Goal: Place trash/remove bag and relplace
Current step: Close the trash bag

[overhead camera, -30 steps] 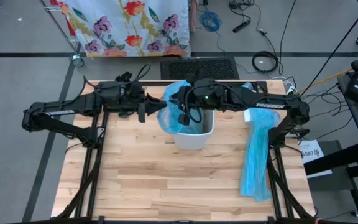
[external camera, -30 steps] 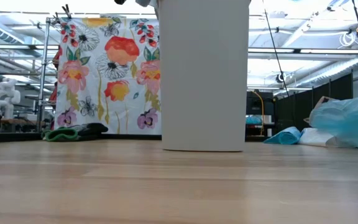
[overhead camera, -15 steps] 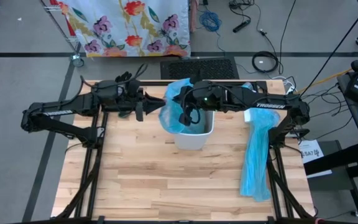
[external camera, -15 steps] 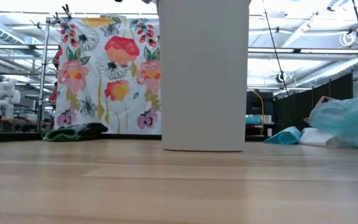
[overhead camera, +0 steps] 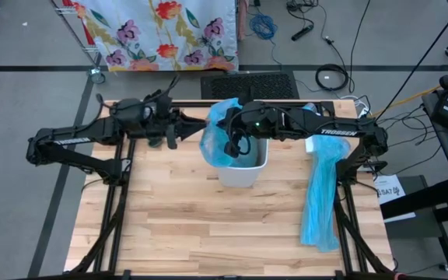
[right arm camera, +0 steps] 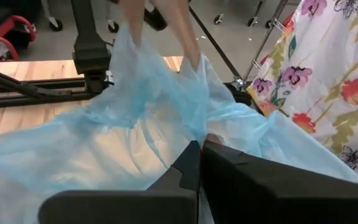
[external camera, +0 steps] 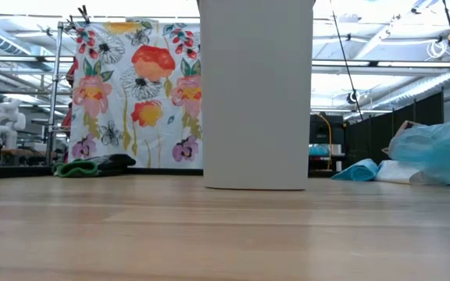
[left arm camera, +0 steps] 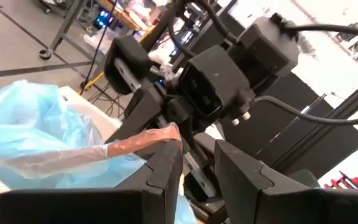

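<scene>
High view: a white trash bin (overhead camera: 243, 173) stands near the far edge of the wooden table (overhead camera: 208, 225), lined with a light-blue bag (overhead camera: 216, 140). Left claw (overhead camera: 179, 129), part open, is near a stretched bag edge (pulled taut beside the bin). Right claw (overhead camera: 230, 148), closed, grips the bag over the opening.

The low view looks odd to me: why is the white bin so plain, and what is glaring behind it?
Low view: the white plastic bin fills the centre as a flat, evenly lit slab with no top rim in frame; bright ceiling strip lights wash out behind it. High view: even light, soft shadows on the wooden slat table.
</scene>
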`<action>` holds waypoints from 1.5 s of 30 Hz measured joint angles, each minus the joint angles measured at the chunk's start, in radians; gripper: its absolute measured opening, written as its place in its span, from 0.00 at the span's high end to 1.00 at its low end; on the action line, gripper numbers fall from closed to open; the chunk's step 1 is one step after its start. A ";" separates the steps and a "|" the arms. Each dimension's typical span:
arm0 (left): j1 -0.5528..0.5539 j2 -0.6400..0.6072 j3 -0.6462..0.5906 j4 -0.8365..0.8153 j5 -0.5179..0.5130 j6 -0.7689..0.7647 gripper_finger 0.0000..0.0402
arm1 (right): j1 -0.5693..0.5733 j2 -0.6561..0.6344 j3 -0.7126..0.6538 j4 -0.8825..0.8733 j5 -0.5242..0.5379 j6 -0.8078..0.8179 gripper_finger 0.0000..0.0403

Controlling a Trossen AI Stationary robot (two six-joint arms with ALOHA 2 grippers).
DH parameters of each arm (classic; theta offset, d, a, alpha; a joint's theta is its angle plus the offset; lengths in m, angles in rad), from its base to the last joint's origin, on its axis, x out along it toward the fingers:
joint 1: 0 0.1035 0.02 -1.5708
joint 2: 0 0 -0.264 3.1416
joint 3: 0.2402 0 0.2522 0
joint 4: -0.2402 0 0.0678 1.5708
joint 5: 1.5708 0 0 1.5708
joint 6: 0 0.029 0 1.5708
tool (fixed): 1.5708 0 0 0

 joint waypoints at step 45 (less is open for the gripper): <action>0.061 -0.001 0.000 0.009 0.078 0.051 0.75 | 0.000 -0.123 0.000 -0.138 0.000 0.215 0.78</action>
